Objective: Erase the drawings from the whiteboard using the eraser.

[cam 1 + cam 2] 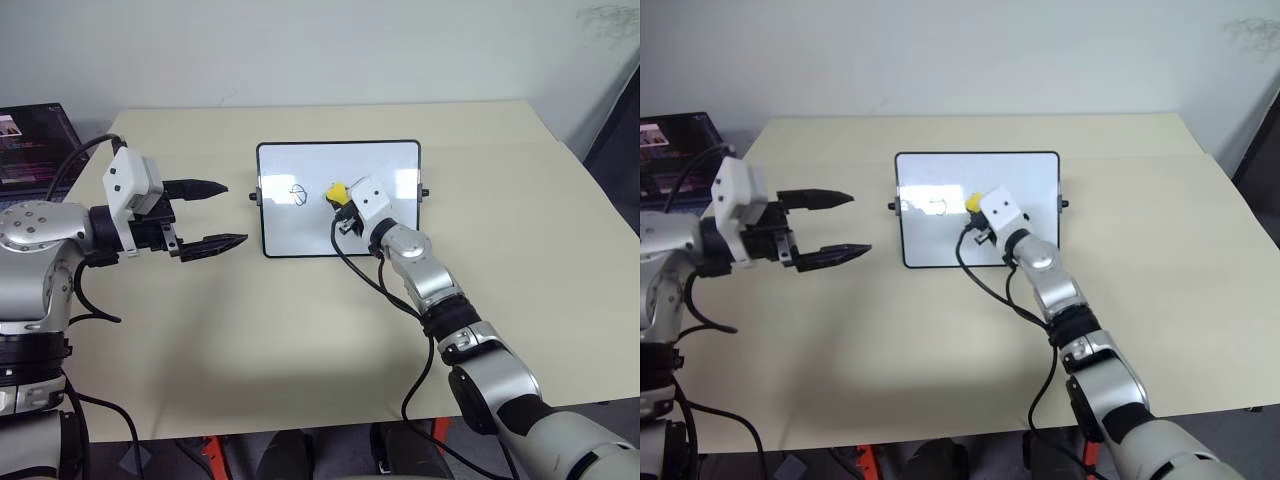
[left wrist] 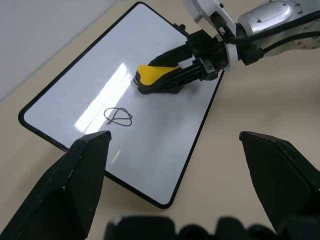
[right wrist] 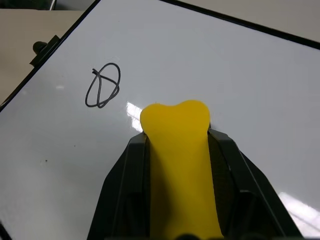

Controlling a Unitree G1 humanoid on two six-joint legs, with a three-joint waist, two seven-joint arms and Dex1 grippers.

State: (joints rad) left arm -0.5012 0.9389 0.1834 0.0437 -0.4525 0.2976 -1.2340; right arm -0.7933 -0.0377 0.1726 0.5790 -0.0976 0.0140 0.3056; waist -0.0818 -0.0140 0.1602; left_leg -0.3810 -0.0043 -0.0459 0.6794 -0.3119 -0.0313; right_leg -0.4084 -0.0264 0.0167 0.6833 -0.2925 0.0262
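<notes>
i see the whiteboard (image 1: 338, 200) standing upright on the beige surface (image 1: 300, 340), at upper centre of the left eye view, long side running left to right. small black knobs sit on its left and right edges.

the right gripper (image 1: 343, 205) reaches up from the lower right of the frame and sits at the middle of the board. its jaws are pressed onto the eraser (image 1: 337, 191), pinching the yellow block from both sides. in the left wrist view the eraser (image 2: 157, 76) has its dark underside against the white face, with the yellow part facing outward. in the right wrist view the yellow block (image 3: 182, 165) sticks out past the black fingers (image 3: 127, 185) that clamp it.

one drawing (image 1: 297, 192) is visible on the board: a crossed oval in thin black line. it lies just left of the eraser in the head views, close to it but not touching. the board face around the eraser and to its right reads clean white apart from glare.

the left gripper (image 1: 210, 214) hangs at the left of the frame, above the surface, well apart from the board's left edge. its jaws are spread wide and hold nothing, the fingertips pointing toward the board.

a laptop (image 1: 35, 140) with a lit screen stands at the upper left corner, behind the left arm.
</notes>
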